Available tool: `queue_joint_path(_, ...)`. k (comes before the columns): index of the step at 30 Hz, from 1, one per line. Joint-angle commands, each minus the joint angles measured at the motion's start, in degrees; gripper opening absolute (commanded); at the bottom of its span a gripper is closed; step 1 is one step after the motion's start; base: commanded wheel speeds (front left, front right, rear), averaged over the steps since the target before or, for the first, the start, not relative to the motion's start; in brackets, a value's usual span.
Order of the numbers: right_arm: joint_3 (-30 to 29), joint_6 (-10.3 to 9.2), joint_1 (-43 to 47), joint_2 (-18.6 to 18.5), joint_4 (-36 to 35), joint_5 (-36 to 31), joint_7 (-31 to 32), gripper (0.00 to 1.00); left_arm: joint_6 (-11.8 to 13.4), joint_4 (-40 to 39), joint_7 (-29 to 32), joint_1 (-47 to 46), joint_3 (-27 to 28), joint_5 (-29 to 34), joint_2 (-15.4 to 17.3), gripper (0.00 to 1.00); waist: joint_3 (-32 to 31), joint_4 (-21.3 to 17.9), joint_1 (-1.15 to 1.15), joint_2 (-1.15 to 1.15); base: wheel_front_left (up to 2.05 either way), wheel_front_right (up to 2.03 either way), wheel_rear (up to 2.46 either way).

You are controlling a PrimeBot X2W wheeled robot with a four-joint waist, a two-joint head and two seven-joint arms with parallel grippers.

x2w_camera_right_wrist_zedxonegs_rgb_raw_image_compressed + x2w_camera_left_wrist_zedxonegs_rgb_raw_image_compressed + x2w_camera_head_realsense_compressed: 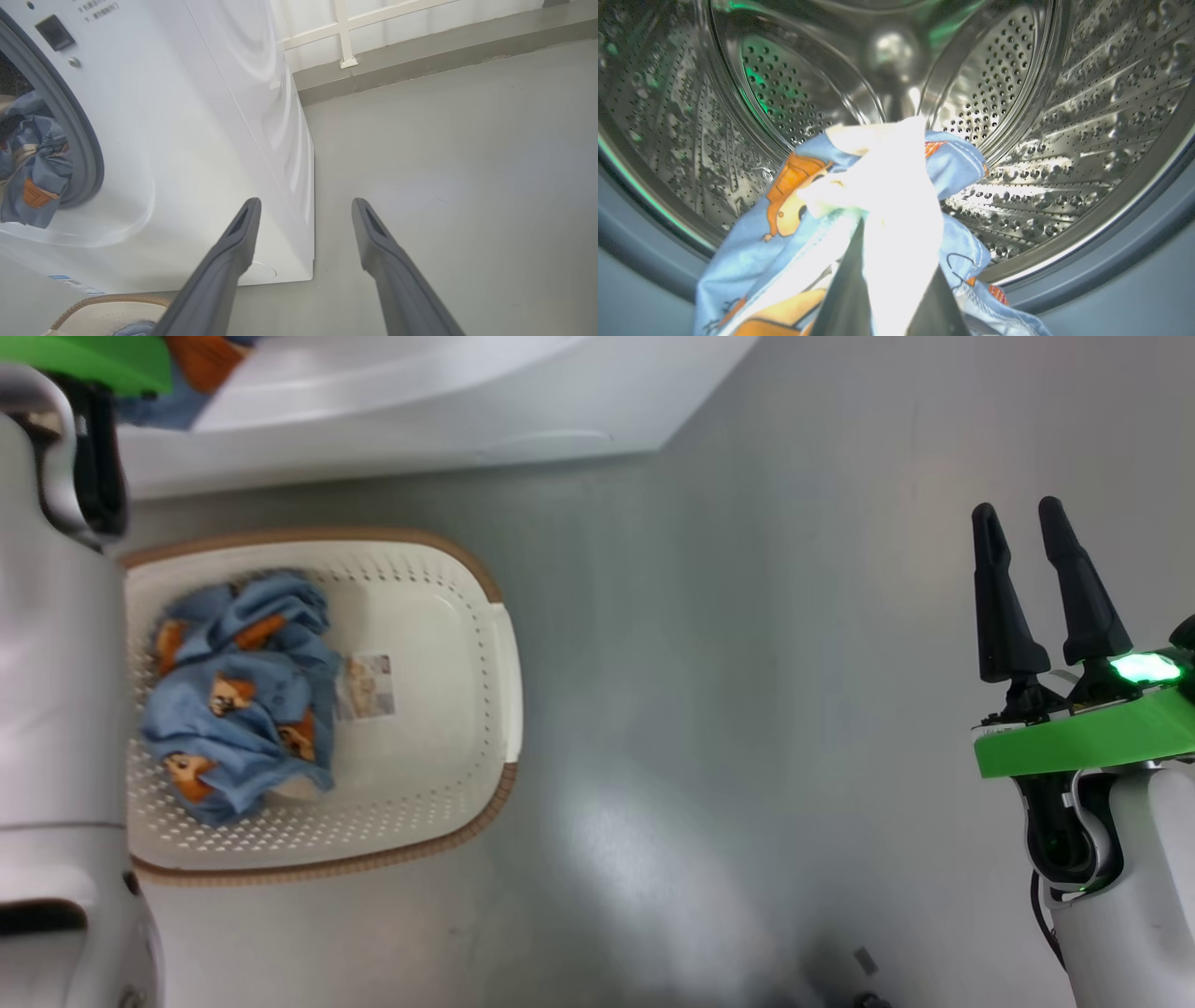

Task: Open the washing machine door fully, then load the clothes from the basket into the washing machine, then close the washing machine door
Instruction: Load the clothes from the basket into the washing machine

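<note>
My left gripper [896,247] is shut on a light-blue and cream garment [957,163] and holds it in the mouth of the washing machine's steel drum [1064,140]. The right wrist view shows that garment [32,154] hanging inside the grey gasket [88,154] of the washing machine [187,140]. More clothes [243,691] lie bunched in the left half of the basket [509,709], which stands on the floor before the machine [420,420]. To the right my right gripper [1018,513] stands open above bare floor with nothing between its fingers [233,252]. The washing machine door is out of view.
My pale left forearm [56,663] runs up the left edge beside the basket. Grey floor [747,709] stretches between basket and right arm. Behind the machine's side are a low ledge [420,60] and a white railing [343,32]. The basket's rim [107,303] lies well away from my right fingers.
</note>
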Motion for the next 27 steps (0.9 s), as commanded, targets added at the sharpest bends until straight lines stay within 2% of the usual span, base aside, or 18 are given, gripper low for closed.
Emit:
queue_joint_path(1, 0.78, 0.56, 0.65, -0.09, -1.39, 0.67, -0.26, 1.0, 0.69, -0.24, -0.28, -1.79, 0.57, 1.16, 2.77, 0.0, 4.07, -2.78, 0.0, 0.0, 0.0, 0.0, 0.0)
queue_joint_path(7, 0.95, 0.56, -0.15, 0.75, -1.66, 0.88, -0.26, 1.0, 1.65, 0.81, -0.29, -6.52, -0.18, 2.77, 3.67, 0.0, 6.14, -4.34, 0.0, 0.0, 0.0, 0.0, 0.0)
queue_joint_path(12, 0.9, 0.56, -0.86, 1.28, -1.74, 1.03, -0.26, 1.0, 2.73, -11.07, -0.29, -9.06, -0.52, 5.78, 4.09, 0.0, 7.74, -5.47, 0.0, 0.0, 0.0, 0.0, 0.0)
queue_joint_path(15, 0.77, 0.56, -0.91, 1.48, -1.67, 0.96, -0.26, 1.0, 2.67, -14.29, -0.29, -7.52, 0.59, 5.42, 3.41, 0.0, 7.87, -5.66, 0.0, 0.0, 0.0, 0.0, 0.0)
queue_joint_path(16, 0.73, 0.56, -0.86, 1.53, -1.62, 0.92, -0.26, 1.0, 2.73, -14.13, -0.29, -7.04, 0.82, 5.38, 3.17, 0.08, 7.83, -5.65, 0.0, 0.0, 0.0, 0.0, 0.0)
queue_joint_path(17, 0.71, 0.56, -0.85, 1.62, -1.56, 0.87, -0.26, 1.0, 2.89, -13.79, -0.29, -6.52, 1.09, 5.35, 2.94, 0.6, 7.8, -5.62, 0.0, 0.0, 0.0, 0.0, 0.0)
queue_joint_path(18, 0.73, 0.56, -0.88, 1.73, -1.48, 0.81, -0.26, 1.0, 3.04, -12.27, -0.29, -5.72, 1.31, 5.22, 2.71, 1.0, 7.67, -5.55, 0.0, 0.0, 0.0, 0.0, 0.0)
queue_joint_path(22, 1.05, 0.56, -0.97, 1.86, -1.18, 0.65, -0.26, 1.0, 2.77, -2.23, 1.12, -4.49, 1.48, 4.16, 1.99, 1.0, 6.85, -5.04, 0.0, 0.0, 0.0, 0.0, 0.0)
queue_joint_path(27, 1.2, 0.56, -1.1, 1.8, -0.69, 0.58, -0.26, 1.0, 1.87, 4.49, 0.18, -6.34, 0.56, 4.4, 2.1, 1.0, 5.58, -4.48, 0.0, 0.0, 0.0, 0.0, 0.0)
